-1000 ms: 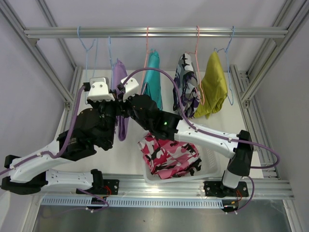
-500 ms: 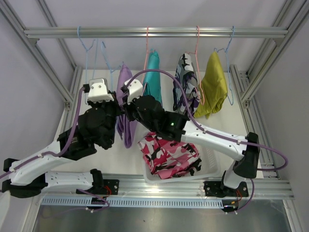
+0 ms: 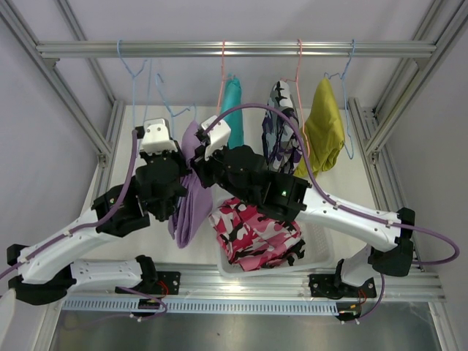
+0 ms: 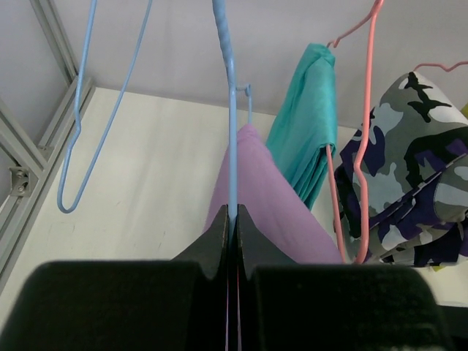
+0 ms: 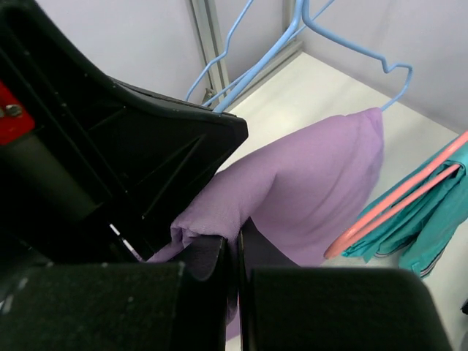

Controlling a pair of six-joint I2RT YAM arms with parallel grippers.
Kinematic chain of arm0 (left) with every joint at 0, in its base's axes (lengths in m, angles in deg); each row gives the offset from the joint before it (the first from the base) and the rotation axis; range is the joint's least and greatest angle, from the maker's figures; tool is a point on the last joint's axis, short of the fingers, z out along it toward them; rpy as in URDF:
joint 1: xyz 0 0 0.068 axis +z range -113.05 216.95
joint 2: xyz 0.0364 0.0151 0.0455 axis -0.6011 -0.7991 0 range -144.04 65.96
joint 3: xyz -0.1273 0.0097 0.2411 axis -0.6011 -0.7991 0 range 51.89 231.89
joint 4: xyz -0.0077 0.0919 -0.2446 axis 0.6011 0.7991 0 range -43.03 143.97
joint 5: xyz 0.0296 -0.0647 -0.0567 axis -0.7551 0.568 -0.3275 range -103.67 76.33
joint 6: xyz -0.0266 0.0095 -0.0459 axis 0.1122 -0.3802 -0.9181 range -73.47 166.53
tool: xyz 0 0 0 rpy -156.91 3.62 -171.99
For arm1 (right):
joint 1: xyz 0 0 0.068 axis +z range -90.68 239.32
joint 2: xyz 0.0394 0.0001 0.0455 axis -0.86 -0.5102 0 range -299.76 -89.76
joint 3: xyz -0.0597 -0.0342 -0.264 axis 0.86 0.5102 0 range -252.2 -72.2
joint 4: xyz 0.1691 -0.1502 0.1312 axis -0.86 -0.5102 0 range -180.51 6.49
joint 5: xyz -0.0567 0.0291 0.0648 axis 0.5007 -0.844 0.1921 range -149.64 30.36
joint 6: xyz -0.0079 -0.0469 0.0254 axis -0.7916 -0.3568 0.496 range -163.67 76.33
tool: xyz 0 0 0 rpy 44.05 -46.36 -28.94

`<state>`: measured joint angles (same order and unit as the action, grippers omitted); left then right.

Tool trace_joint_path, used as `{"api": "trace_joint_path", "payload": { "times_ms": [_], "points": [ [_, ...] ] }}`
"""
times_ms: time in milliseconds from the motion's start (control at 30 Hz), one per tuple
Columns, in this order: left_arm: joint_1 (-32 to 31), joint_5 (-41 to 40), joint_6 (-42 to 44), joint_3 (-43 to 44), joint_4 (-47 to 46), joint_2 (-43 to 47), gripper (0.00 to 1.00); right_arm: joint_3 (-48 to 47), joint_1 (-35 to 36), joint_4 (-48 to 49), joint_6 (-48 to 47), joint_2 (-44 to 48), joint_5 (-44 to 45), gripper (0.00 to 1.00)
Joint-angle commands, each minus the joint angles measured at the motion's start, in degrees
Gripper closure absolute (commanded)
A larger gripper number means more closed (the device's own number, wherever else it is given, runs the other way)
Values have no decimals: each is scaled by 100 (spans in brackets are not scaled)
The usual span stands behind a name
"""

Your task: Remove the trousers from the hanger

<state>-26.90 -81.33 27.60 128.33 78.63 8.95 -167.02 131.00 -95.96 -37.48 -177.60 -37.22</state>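
Lilac trousers [image 3: 186, 212] hung in a bunched fold near the middle of the top view, at 9 o'clock from the white basket [image 3: 322, 241]. Both wrists crowded over their upper end, so neither set of fingertips could be made out from above.

Left wrist view: the left gripper [image 4: 232, 216] was pinched tight on the wire of a blue hanger [image 4: 232, 131], no gap between the jaws. The wire ran straight up toward 12 o'clock and out of frame. I could not tell whether its hook sat on the rail [image 3: 256, 49], or whether the cloth was draped over its bar.

Right wrist view: the right gripper [image 5: 232, 245] was clamped on a fold of the lilac cloth. The left arm's black housing [image 5: 110, 146] blocked everything from 9 to 11 o'clock. The lower end of the trousers was cut off.

Teal trousers [image 3: 234, 99], purple camouflage trousers [image 3: 278, 139] and mustard trousers [image 3: 325, 128] hung along the rail from 12 toward 2 o'clock, partly behind a cable. Pink camouflage trousers [image 3: 252, 234] lay in the basket, their top edge under the right arm. A pink hanger [image 4: 363, 117] and a bare second blue hanger [image 4: 64, 205] were each cut off at the top.
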Motion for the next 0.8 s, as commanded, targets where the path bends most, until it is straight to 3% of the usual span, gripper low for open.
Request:
{"api": "trace_joint_path", "payload": {
  "times_ms": [0, 367, 767],
  "points": [
    [127, 270, -452, -6, 296, -20, 99, -229, 83, 612, -39, 512, -9, 100],
    [541, 771, -313, -621, 192, 331, 99, -607, 127, 94, -452, 1118, 500, 100],
    [602, 886, -172, -1264, -90, 613, 99, -888, 109, 146, -795, 1453, 835, 100]
  ]
}}
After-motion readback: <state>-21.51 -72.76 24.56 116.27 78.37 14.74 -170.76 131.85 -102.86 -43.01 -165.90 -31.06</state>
